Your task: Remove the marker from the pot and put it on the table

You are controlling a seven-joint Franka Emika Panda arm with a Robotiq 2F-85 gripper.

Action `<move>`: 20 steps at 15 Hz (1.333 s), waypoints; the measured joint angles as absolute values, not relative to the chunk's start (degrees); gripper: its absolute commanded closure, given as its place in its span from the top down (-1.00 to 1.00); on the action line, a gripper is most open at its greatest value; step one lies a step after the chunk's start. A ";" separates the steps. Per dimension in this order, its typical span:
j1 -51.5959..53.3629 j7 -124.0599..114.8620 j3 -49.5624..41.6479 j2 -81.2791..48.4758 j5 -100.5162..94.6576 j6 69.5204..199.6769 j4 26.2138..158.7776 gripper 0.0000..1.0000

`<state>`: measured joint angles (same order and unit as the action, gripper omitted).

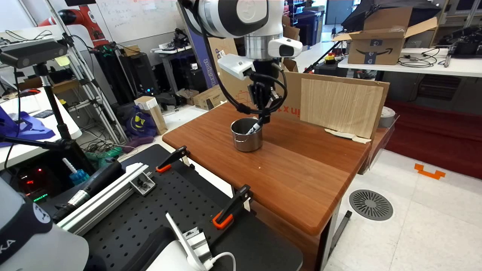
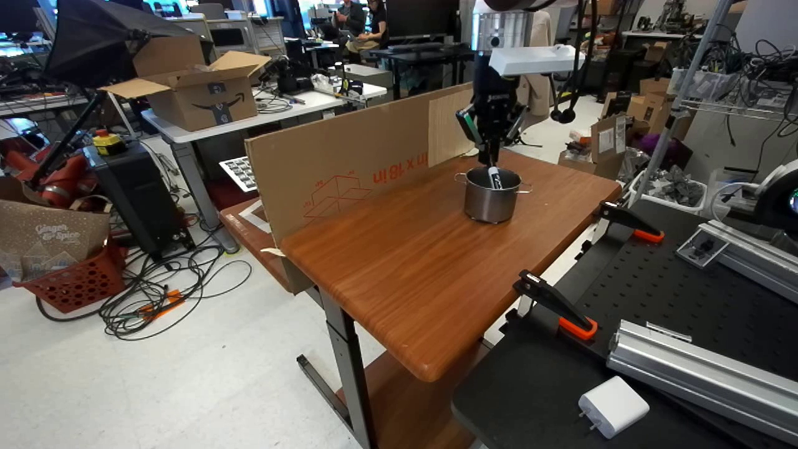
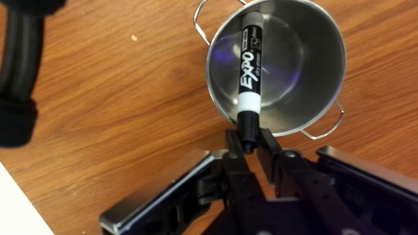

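Wrist view: two fingers [image 3: 270,147] of gripper [image 3: 249,138] pinched one slim marker [image 3: 250,67] by black end; grey end slanted inside round, shiny metal pot [image 3: 289,55], two wire handles [image 3: 342,113]. Beneath lay grained, reddish-brown wooden table [image 3: 130,98]. Farther, both exterior views showed one cardboard panel [image 2: 349,156], one open box [image 2: 212,103] on white desk [image 2: 305,109].

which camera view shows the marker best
The wrist view: there the marker shows close up and nearly whole, its EXPO lettering readable and its black end held in the gripper. Both exterior views show it small, running from the gripper down into the pot, with lettering too small to read.
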<state>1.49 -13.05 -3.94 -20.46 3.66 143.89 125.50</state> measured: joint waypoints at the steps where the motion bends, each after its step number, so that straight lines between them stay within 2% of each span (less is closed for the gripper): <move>1: 1.49 -13.03 -3.93 -20.44 3.66 143.89 125.48 -0.90; 12: 1.47 -11.99 -3.37 -11.49 4.13 143.90 126.72 -0.90; 20: 2.58 -10.60 1.63 -8.11 4.76 143.79 128.49 -0.90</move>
